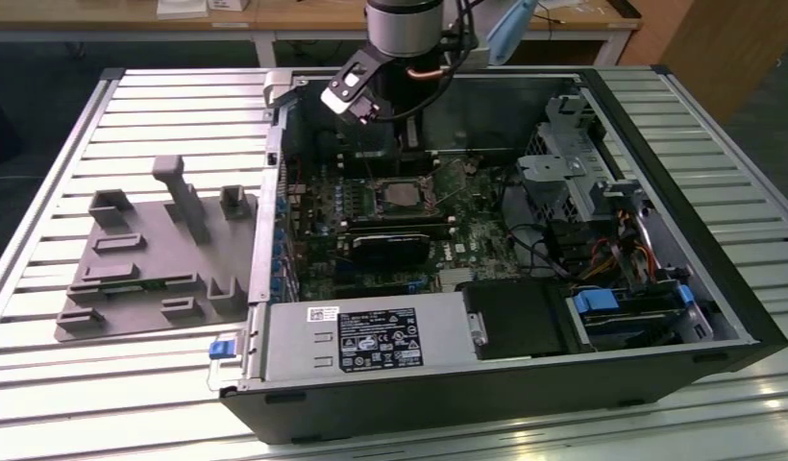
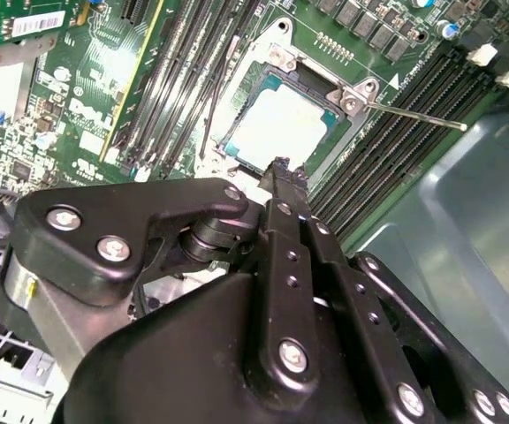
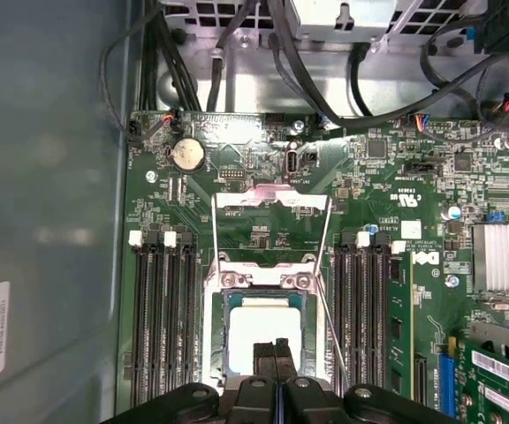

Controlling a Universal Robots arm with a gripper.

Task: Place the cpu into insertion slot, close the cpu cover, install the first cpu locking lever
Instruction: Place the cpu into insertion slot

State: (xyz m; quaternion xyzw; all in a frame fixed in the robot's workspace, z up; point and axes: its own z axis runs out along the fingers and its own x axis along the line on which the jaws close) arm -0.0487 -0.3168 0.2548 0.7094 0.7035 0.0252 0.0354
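The cpu (image 3: pixel 246 331) lies flat in the insertion slot (image 3: pixel 222 349) on the green board, in the far half of the open computer case (image 1: pixel 497 403) on the tabletop (image 1: pixel 112 125). The cpu cover (image 3: pixel 272 196) appears swung up clear of the chip and a thin locking lever (image 2: pixel 414 115) juts out unlatched, so I judge only the placing done. The end effector (image 3: pixel 275 353) hovers over the chip's edge, fingers pressed together on nothing.

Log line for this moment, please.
cpu: seated in insertion slot | cpu cover: open, hinged back off the slot | gripper: shut, tips over cpu, contact unclear
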